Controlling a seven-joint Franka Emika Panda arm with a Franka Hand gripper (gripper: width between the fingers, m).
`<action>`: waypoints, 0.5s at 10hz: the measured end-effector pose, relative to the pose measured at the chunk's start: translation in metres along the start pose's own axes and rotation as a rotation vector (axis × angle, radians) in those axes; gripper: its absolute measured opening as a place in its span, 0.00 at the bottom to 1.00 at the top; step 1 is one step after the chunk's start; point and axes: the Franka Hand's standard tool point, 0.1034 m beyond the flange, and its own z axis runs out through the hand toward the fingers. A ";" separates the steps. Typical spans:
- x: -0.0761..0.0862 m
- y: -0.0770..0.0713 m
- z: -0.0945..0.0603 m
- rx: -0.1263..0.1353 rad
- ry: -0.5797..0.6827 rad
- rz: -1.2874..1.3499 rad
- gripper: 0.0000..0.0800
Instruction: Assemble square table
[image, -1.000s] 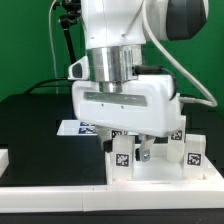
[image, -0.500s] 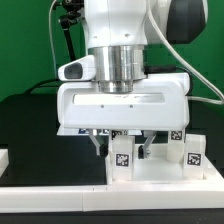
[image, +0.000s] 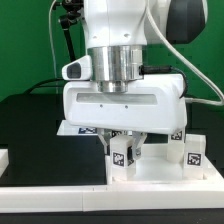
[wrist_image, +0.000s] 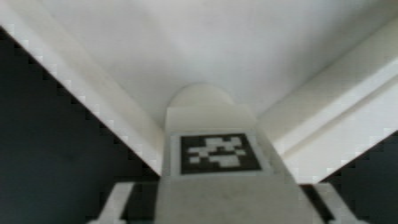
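One leg (wrist_image: 221, 140) is standing upright on the tabletop slab (image: 150, 170), near its front edge, and the gripper (image: 126, 150) is closing around it, its body having turned back from half a second ago. Two more legs (image: 194, 152) are standing toward the exterior view's right. Screwing-in seems underway.

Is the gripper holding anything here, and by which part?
Yes: the gripper holds a tagged leg by its sides near the tag, upright over the tabletop.
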 end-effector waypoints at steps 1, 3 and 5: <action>0.000 0.000 0.000 0.000 -0.001 0.125 0.36; 0.001 0.001 -0.001 -0.009 -0.015 0.405 0.36; 0.001 -0.001 -0.004 -0.007 -0.063 0.727 0.36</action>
